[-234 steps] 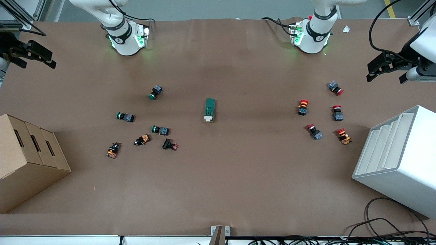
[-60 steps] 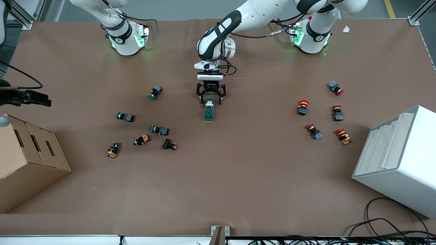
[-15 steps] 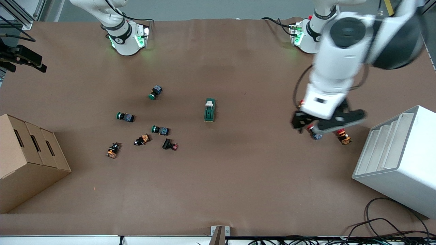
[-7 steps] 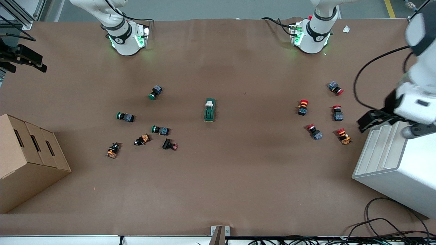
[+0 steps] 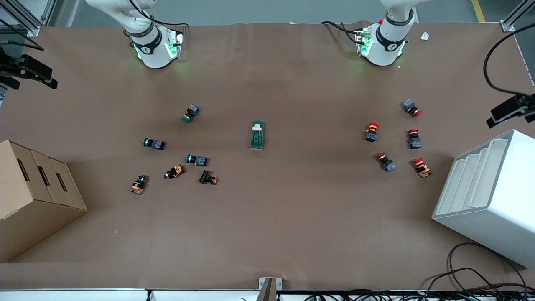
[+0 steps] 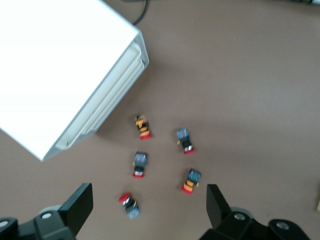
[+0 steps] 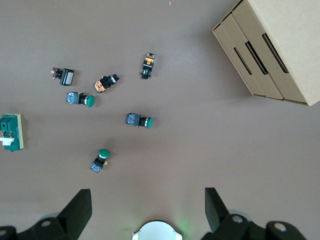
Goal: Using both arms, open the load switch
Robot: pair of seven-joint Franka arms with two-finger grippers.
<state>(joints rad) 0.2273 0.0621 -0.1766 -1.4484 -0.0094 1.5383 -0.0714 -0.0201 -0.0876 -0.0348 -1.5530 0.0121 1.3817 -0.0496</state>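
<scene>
Mid-table lies the load switch (image 5: 257,135), alone: small, rigid, probably light and prone to sliding, so I'd pinch its green sides and flick the white lever (image 5: 257,126). My left gripper (image 6: 149,216) and right gripper (image 7: 148,214) hang open at the table's ends.

Left end effector (image 5: 510,110) cut by frame edge.

Both arms are raised and drawn out to the table's ends, and the right one waits while the left still moves. The left gripper (image 5: 509,112) hangs high at the left arm's end of the table, its fingers (image 6: 79,204) spread wide apart and pointing down. The right gripper (image 5: 29,72) hangs high at the right arm's end, its fingers (image 7: 80,207) likewise spread wide, holding nothing.
</scene>
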